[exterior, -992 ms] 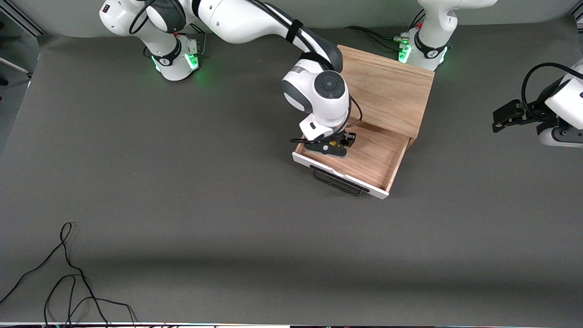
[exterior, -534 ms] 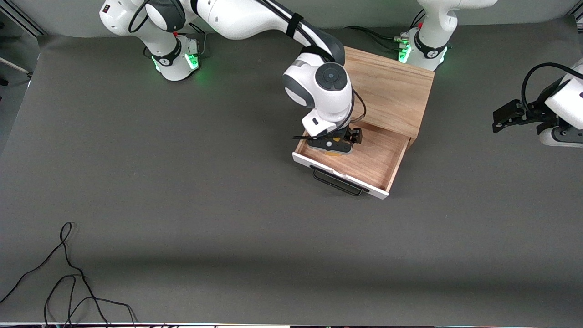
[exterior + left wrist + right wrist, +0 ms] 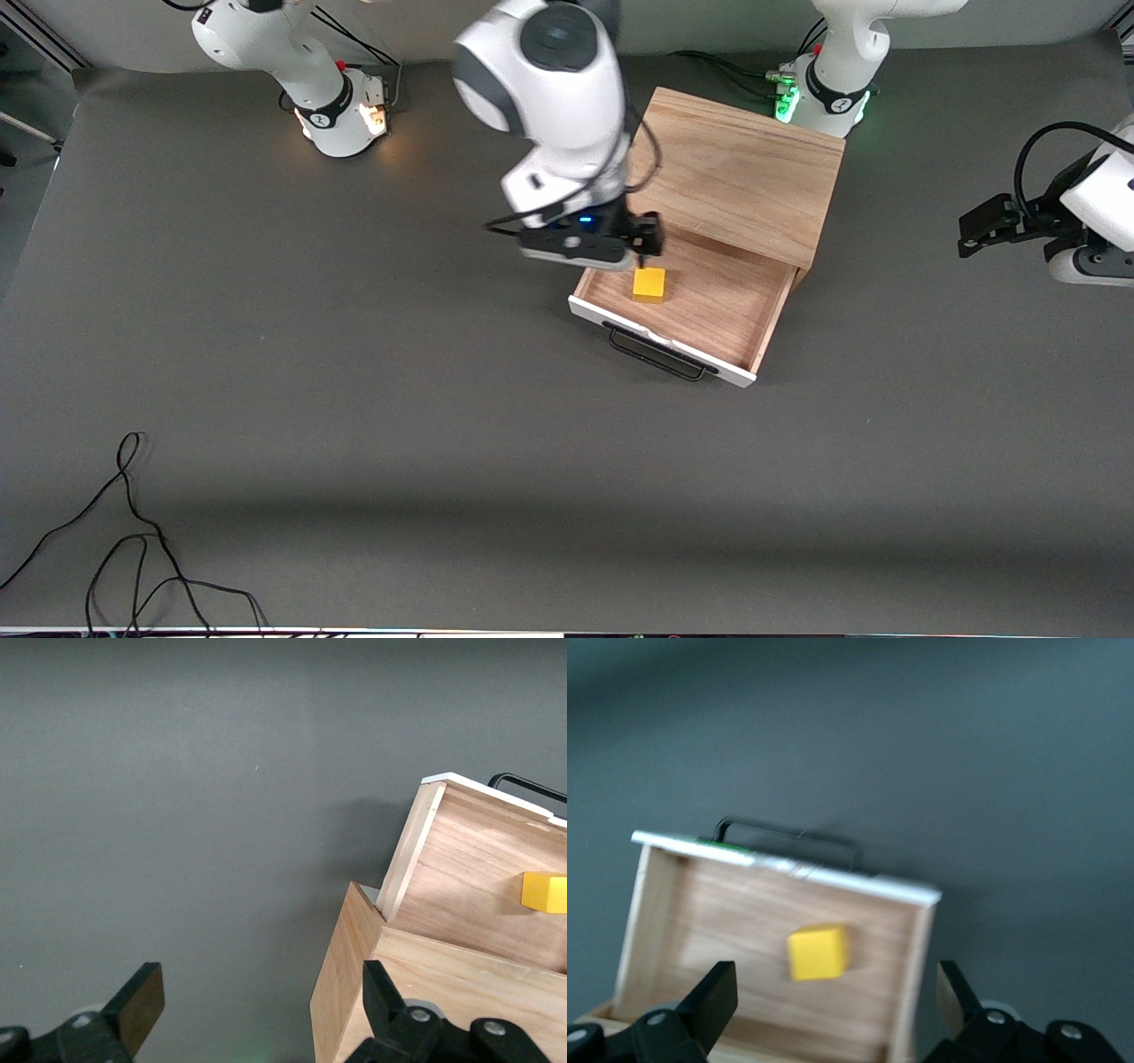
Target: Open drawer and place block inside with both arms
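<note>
Bimanual placement, release stage. We see the drawer (image 3: 687, 306) pulled out of the oak box (image 3: 744, 173), its white front panel and black wire handle (image 3: 660, 354) turned toward the front camera. The block (image 3: 648, 284) sits on the drawer's brown floor, roughly midway between the side walls and clear of the front panel.

The right gripper (image 3: 640, 244) hangs above the drawer with its fingers (image 3: 713, 992) spread wide and nothing between them. In the right wrist view the block (image 3: 819, 951) lies below and between the two fingers, apart from both, with the handle (image 3: 788, 835) past it. We judge the block to be released and resting on its own.

The left gripper (image 3: 983, 226) waits over bare desk (image 3: 354, 399) at the left arm's end, well apart from the box. Its fingers (image 3: 133, 1005) are also spread and hold nothing; the box corner shows between them in the left wrist view, and the block (image 3: 544, 891) appears well off to one side.

We read the step in hand as the end of placement: the drawer is open and the block is inside. The task sentence asks for nothing more, so the next move calls only for the right arm to move on away from the drawer, its fingers already well above the drawer walls and the overhanging box top.
</note>
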Motion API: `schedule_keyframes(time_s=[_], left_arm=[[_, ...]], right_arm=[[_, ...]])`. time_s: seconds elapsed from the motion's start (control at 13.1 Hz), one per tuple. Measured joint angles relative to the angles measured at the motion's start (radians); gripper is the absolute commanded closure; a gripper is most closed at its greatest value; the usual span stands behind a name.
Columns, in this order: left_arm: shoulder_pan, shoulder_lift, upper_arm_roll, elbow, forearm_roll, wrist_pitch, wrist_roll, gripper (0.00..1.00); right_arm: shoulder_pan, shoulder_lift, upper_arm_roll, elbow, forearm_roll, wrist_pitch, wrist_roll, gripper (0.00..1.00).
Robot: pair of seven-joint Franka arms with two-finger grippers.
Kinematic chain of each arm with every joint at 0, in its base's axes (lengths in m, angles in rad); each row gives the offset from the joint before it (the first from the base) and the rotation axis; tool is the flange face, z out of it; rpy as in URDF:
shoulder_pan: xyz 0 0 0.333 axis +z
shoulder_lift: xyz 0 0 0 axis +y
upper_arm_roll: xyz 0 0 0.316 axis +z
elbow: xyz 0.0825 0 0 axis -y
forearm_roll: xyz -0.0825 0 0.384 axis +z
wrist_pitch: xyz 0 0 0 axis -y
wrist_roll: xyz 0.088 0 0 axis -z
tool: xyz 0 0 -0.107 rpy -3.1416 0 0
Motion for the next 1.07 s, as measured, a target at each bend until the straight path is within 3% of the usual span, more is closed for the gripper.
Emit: schedule_keyframes(time_s=[0.38, 0.76, 0.99, 1.07], left_arm=[[-0.001, -0.002, -0.001, 0.002, 0.000, -0.006, 0.000, 0.00], [0.000, -0.003, 0.000, 0.002, 0.000, -0.006, 0.000, 0.00], [0.000, -0.004, 0.001, 0.002, 0.000, -0.006, 0.000, 0.00], [0.000, -0.004, 0.001, 0.002, 0.000, -0.007, 0.000, 0.00]], right_arm=[[-0.203, -0.191, -0.094, -0.225, 0.002, -0.022, -0.450, 0.00], [-0.422, -0.385, -0.107, -0.485, 0.001, -0.025, -0.712, 0.00], [-0.539, -0.429, -0.092, -0.548, -0.001, -0.024, -0.798, 0.00], [-0.600, -0.434, -0.056, -0.552, -0.005, -0.024, -0.816, 0.00]])
